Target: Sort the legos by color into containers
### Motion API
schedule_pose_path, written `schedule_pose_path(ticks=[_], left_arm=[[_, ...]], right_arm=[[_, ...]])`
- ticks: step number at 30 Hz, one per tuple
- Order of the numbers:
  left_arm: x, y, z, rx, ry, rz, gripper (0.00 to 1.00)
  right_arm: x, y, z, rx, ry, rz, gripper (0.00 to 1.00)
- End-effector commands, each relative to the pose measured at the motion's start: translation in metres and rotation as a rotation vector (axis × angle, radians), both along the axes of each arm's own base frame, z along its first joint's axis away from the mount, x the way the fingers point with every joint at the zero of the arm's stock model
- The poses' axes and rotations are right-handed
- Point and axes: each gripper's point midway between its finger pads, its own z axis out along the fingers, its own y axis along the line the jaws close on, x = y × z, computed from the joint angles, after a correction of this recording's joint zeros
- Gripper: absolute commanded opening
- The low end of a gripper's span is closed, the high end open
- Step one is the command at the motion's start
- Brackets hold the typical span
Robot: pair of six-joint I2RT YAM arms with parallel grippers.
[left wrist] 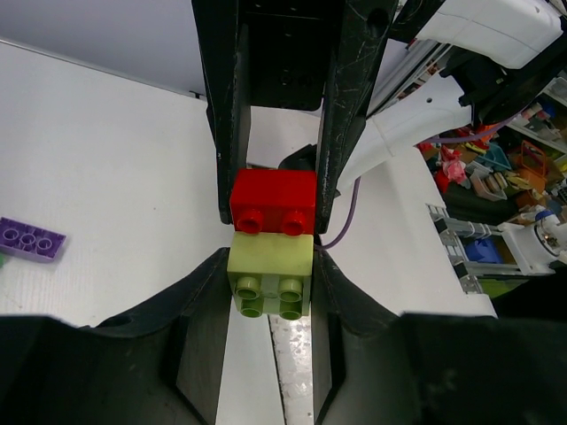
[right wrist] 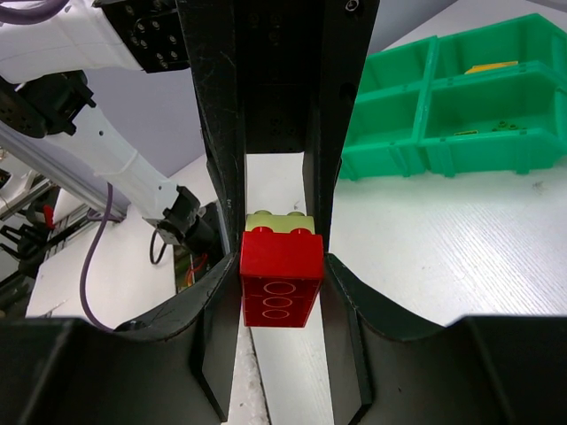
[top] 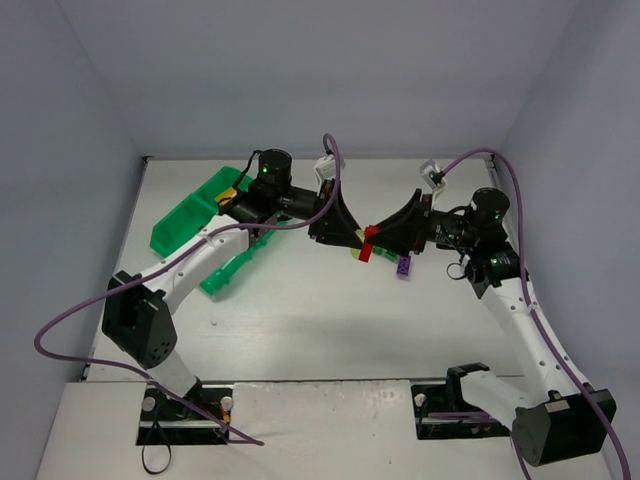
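A red lego (top: 371, 240) and a lime lego (top: 357, 252) are stacked together between my two grippers, above the table's middle. My left gripper (left wrist: 270, 266) is shut on the lime lego (left wrist: 270, 279); the red lego (left wrist: 273, 202) sits in the opposite gripper's fingers. My right gripper (right wrist: 281, 266) is shut on the red lego (right wrist: 281, 276), with the lime lego (right wrist: 282, 221) behind it. In the top view the left gripper (top: 345, 238) and right gripper (top: 388, 237) face each other. The green compartment tray (top: 180, 225) lies far left, partly hidden by the left arm.
A purple lego (top: 404, 266) lies on the table just below the right gripper; a purple plate (left wrist: 31, 239) shows in the left wrist view. The tray (right wrist: 416, 142) holds a yellow piece (right wrist: 492, 66) in one far compartment. Purple cables loop over both arms.
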Motion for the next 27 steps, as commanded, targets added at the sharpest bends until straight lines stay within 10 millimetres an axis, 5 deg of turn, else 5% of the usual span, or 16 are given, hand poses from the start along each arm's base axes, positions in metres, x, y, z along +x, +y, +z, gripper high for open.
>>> schedule_pose_path(ticks=[1, 27], left_arm=[[-0.005, 0.019, 0.034, -0.075, -0.134, -0.002, 0.0], [0.007, 0.052, 0.023, -0.024, -0.115, 0.088, 0.0]], right_arm=[[-0.012, 0.001, 0.015, 0.013, -0.102, 0.04, 0.0], [-0.01, -0.005, 0.008, -0.008, -0.079, 0.018, 0.0]])
